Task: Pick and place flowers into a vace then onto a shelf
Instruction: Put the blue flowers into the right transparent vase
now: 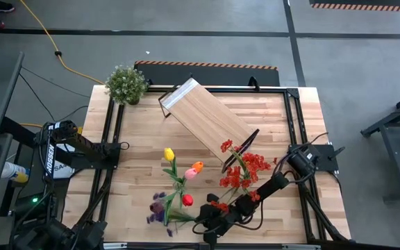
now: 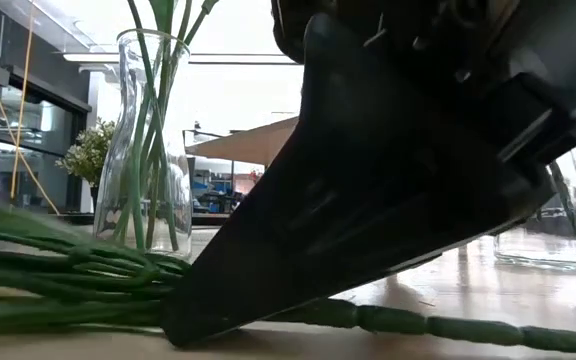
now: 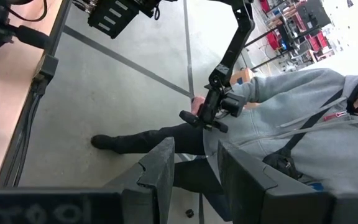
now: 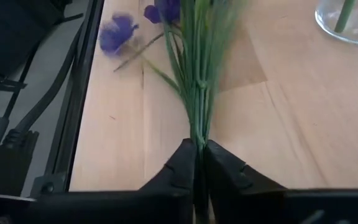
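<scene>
Closest to my wrist camera, my right gripper (image 4: pixel 199 163) has its fingers pressed almost together on a bundle of green stems (image 4: pixel 197 93), low against the table (image 1: pixel 141 167) near its front edge, roughly midway along it. The flowers (image 1: pixel 179 184) fan away from the pinch toward the table's front-left: a purple spray, with yellow, orange and red tulips standing in a glass vase beside it. Red sprays (image 1: pixel 245 170) stand by the near end of the shelf (image 1: pixel 207 118), which lies slanted across the table's back half.

My worry is the hold itself. I'm clamping several thin stems at one narrow point, so one could slide out as I lift. The long heads could droop and drag, or catch the glass vase (image 2: pixel 148 140) beside them, which already carries a few stems and looks easy to tip.

My left gripper (image 3: pixel 194 174) waits off the table's left edge, fingers apart, holding nothing.
</scene>
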Robot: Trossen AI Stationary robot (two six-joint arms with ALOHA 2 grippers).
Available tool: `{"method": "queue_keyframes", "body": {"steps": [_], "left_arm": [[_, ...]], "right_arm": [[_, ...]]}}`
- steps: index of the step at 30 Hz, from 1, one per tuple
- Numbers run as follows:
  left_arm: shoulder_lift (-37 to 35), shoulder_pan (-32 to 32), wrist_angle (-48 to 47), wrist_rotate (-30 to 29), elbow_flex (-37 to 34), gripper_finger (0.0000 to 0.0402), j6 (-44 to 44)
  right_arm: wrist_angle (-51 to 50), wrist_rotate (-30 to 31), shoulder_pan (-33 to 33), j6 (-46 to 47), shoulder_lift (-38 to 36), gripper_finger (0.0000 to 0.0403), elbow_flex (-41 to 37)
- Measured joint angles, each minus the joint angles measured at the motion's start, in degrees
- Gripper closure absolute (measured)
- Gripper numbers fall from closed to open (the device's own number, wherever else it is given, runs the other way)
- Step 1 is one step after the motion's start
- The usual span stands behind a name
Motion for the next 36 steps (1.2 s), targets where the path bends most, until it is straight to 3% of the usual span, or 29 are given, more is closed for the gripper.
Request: {"method": "queue_keyframes", "body": {"steps": [13, 25, 36], "left_arm": [[0.0, 0.0, 0.0, 0.3, 0.0, 0.0245, 0.1], [0.0, 0.0, 0.0, 0.3, 0.0, 0.0245, 0.2], [0.0, 0.1, 0.0, -0.1, 0.0, 0.0245, 0.2]], "right_arm": [[-1.3, 1.5, 2.8, 0.4, -1.0, 0.0395, -0.2], [-17.8, 7.0, 6.7, 1.2, -8.9, 0.0399, -0.3], [-19.1, 7.0, 7.3, 1.4, -11.1, 0.0402, -0.3]]}}
